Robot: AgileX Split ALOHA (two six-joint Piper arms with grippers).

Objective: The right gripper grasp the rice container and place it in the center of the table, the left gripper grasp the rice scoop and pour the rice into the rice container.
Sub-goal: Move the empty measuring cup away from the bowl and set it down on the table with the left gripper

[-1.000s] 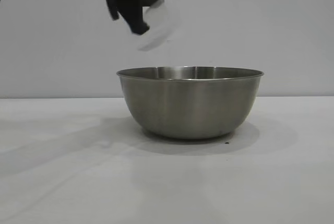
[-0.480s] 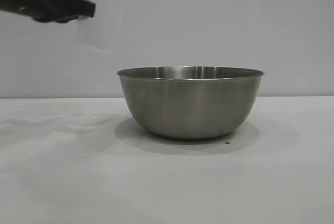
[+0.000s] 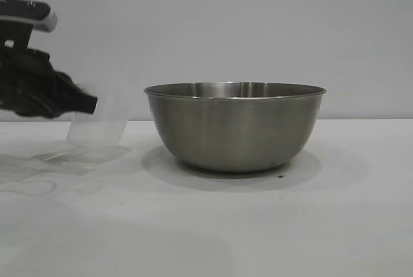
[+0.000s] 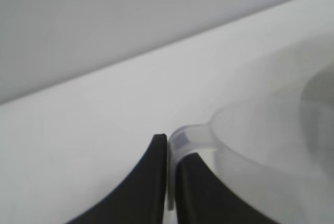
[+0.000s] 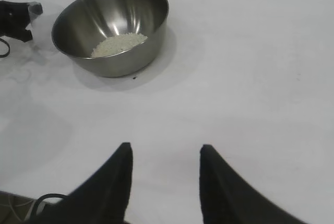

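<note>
Sitting in the middle of the white surface (image 3: 213, 225) is one steel bowl (image 3: 235, 128), round, brushed, wide-rimmed, upright. Seen from the right wrist view, it is holding a small pale heap of rice (image 5: 119, 44) on its floor, off-white grains covering only part of the bottom. A tiny dark speck is lying on the surface just beside the bowl's base.

One scoop (image 3: 97, 125) is standing out to the bowl's left, near it but apart. It is a small clear plastic cup, translucent enough that the wall behind is showing through, upright with its mouth up and its base at or just above the surface; I cannot tell whether it is touching. I am not seeing any grains in it, though the plastic is too faint to be sure.

The left gripper (image 4: 171, 153) is pinching the scoop's handle (image 4: 182, 138) near the rim, its two black fingers (image 4: 148, 182) closed tight on the thin clear tab, reaching in from the left edge of the exterior view.

The right gripper (image 5: 164, 153) is hanging back from the bowl, well apart from it, fingers parted about a third of the way and holding nothing, with bare surface showing between them.
</note>
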